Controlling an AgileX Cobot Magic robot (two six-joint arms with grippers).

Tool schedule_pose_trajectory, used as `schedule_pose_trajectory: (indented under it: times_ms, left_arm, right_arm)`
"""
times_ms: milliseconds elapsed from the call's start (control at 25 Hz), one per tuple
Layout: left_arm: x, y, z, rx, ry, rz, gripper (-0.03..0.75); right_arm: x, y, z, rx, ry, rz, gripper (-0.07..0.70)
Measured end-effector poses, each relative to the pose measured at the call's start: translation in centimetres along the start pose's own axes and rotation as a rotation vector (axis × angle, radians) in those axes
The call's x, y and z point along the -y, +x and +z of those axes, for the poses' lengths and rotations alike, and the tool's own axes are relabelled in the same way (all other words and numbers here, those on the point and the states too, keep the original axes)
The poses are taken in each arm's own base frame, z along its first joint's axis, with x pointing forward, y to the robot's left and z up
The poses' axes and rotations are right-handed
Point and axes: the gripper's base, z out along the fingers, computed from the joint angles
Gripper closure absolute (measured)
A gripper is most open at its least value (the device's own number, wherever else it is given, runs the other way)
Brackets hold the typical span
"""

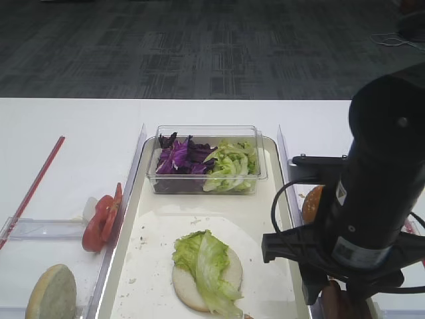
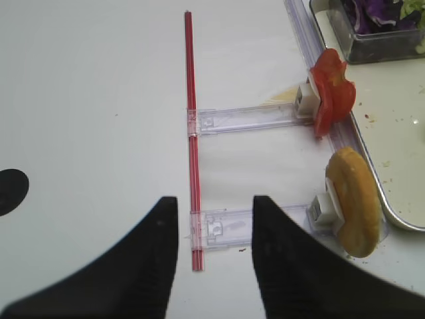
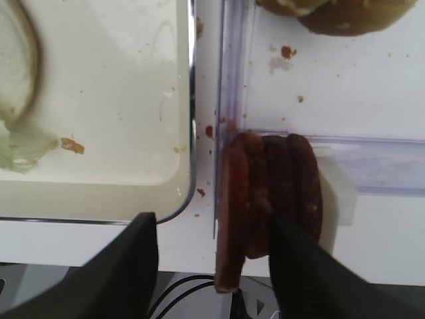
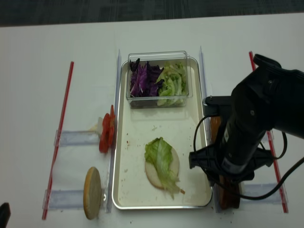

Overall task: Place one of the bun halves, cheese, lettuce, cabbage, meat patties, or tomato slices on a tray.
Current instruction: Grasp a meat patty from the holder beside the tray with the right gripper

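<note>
White tabletop is carrying everything; going left to right, I am seeing the left gripper (image 2: 214,256) hovering with its jaws apart over a red rod (image 2: 192,133), then tomato slices (image 1: 103,219) and a bun half (image 1: 51,292) standing on edge in clear holders. I am viewing the tray (image 1: 262,219) holding a lettuce-topped bun (image 1: 207,269) and a clear tub (image 1: 206,159). Beyond its right rim, meat patties (image 3: 269,199) are standing on edge, long axis running toward the camera. My right gripper (image 3: 216,262) is straddling them, jaws apart, right finger touching the stack
</note>
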Motion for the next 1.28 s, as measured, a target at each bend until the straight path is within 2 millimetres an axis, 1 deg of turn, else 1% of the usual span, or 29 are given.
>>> schedule_pose_trajectory:
  times_ms: [400, 1040, 1160, 1280]
  left_arm:
    - [0.00, 0.00, 0.00, 0.000, 0.000, 0.000, 0.431]
    - [0.00, 0.00, 0.00, 0.000, 0.000, 0.000, 0.431]
    - [0.00, 0.00, 0.00, 0.000, 0.000, 0.000, 0.431]
    - [0.00, 0.00, 0.00, 0.000, 0.000, 0.000, 0.431]
  right_arm:
    - [-0.08, -0.22, 0.65, -0.018, 0.012, 0.002, 0.241]
    - [-0.04, -0.17, 0.68, -0.026, 0.017, -0.003, 0.246]
    - [-0.02, -0.13, 0.68, -0.030, 0.019, -0.006, 0.290]
    - [-0.01, -0.12, 0.68, -0.031, 0.020, -0.006, 0.366]
